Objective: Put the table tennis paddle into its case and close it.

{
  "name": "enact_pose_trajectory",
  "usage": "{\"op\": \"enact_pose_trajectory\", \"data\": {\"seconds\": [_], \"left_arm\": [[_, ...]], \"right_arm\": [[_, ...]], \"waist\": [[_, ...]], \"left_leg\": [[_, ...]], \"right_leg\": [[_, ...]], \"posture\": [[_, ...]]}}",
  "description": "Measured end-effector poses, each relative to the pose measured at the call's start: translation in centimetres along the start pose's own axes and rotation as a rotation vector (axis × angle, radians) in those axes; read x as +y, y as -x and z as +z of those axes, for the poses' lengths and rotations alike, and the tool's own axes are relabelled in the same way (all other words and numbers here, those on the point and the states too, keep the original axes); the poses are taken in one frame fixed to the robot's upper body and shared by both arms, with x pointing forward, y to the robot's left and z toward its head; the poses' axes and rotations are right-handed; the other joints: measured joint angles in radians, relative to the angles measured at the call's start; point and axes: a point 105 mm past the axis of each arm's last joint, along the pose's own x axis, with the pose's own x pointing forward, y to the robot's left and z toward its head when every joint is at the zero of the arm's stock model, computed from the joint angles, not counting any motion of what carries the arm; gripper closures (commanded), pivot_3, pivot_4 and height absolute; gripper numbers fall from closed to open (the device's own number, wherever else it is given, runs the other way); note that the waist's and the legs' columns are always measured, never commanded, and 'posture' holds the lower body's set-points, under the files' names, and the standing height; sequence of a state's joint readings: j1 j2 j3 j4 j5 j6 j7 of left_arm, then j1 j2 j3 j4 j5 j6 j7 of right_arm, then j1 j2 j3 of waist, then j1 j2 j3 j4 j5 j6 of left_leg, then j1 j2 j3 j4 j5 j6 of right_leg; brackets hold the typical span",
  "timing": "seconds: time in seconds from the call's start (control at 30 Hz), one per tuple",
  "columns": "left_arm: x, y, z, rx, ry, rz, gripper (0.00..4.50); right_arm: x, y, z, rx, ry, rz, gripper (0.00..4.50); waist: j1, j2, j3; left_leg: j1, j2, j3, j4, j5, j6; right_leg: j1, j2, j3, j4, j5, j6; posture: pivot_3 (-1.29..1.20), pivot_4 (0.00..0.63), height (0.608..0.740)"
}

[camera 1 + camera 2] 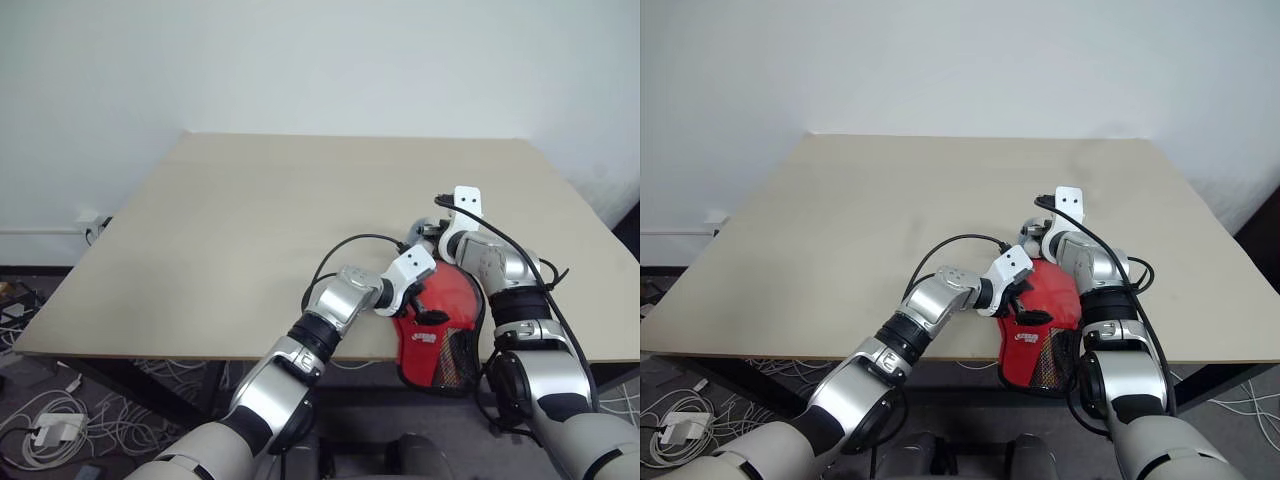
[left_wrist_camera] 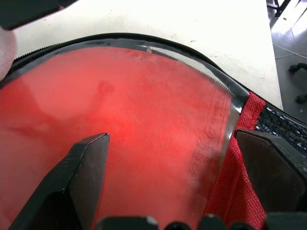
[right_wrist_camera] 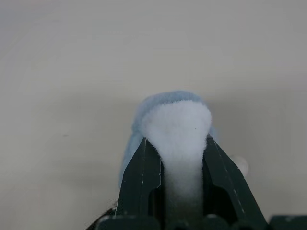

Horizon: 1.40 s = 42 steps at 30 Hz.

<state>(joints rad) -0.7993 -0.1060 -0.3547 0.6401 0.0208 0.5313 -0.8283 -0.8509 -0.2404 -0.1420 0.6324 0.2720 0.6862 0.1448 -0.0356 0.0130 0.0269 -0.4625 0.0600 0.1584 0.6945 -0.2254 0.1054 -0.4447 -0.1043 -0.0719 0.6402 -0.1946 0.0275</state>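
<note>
One white logo (image 1: 425, 338) marks the case (image 1: 440, 320).

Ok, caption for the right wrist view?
Right gripper shut on a pale fluffy lump above the table.

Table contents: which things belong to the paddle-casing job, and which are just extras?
Job:
- red rubber-faced paddle, lying in the case
- red fabric zip case with black mesh end
- pale grey fluffy lump, pinched in the right gripper

Extras:
- beige tabletop
</note>
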Motion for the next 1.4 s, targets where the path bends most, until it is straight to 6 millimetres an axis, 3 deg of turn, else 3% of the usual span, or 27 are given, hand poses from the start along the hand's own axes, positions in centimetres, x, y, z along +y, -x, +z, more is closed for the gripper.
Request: {"op": "enact_pose_trajectory", "data": {"seconds": [0.4, 0.7, 0.9, 1.07, 1.4], "left_arm": [[0.2, 0.2, 0.0, -0.001, 0.012, 0.007, 0.0], [0.5, 0.3, 0.0, -0.002, 0.018, 0.013, 0.0], [0.6, 0.3, 0.1, -0.002, 0.018, 0.014, 0.0], [0.7, 0.3, 0.2, 0.003, 0.024, 0.017, 0.0], [0.7, 0.2, 0.2, 0.003, 0.031, 0.015, 0.0]], "right_arm": [[-3.5, 0.5, 0.5, -0.009, -0.033, -0.124, 4.15], [-7.5, 3.1, 1.1, 0.02, 0.0, -0.2, 4.15], [-9.7, 6.0, 1.2, 0.084, 0.021, -0.176, 4.15], [-11.5, 9.4, -0.4, 0.216, 0.107, -0.128, 4.15], [-10.7, 14.7, -3.4, 0.39, 0.34, 0.103, 4.15]], "waist": [[-0.006, 0.0, 0.0], [-0.005, 0.001, 0.0], [0.003, 0.002, 0.0], [0.014, 0.002, 0.0], [0.017, 0.002, 0.0]], "left_leg": [[0.0, 0.0, 0.0, 0.0, 0.0, 0.0], [0.0, -0.001, -0.001, 0.0, 0.0, 0.001], [0.0, -0.001, -0.001, 0.0, -0.003, 0.006], [0.0, -0.002, -0.002, 0.001, -0.005, 0.008], [0.0, -0.004, -0.005, 0.002, -0.006, 0.01]], "right_leg": [[0.0, 0.0, 0.0, 0.0, 0.0, 0.0], [0.0, -0.001, 0.0, 0.0, 0.0, 0.0], [0.0, -0.002, 0.0, -0.001, -0.001, 0.0], [0.0, -0.003, 0.0, -0.002, -0.001, 0.001], [0.001, -0.004, -0.001, -0.003, -0.005, 0.006]], "posture": [[0.0, 0.0, 0.724], [0.0, 0.0, 0.724], [0.0, 0.0, 0.724], [0.0, 0.0, 0.724], [0.0, 0.0, 0.724]]}}
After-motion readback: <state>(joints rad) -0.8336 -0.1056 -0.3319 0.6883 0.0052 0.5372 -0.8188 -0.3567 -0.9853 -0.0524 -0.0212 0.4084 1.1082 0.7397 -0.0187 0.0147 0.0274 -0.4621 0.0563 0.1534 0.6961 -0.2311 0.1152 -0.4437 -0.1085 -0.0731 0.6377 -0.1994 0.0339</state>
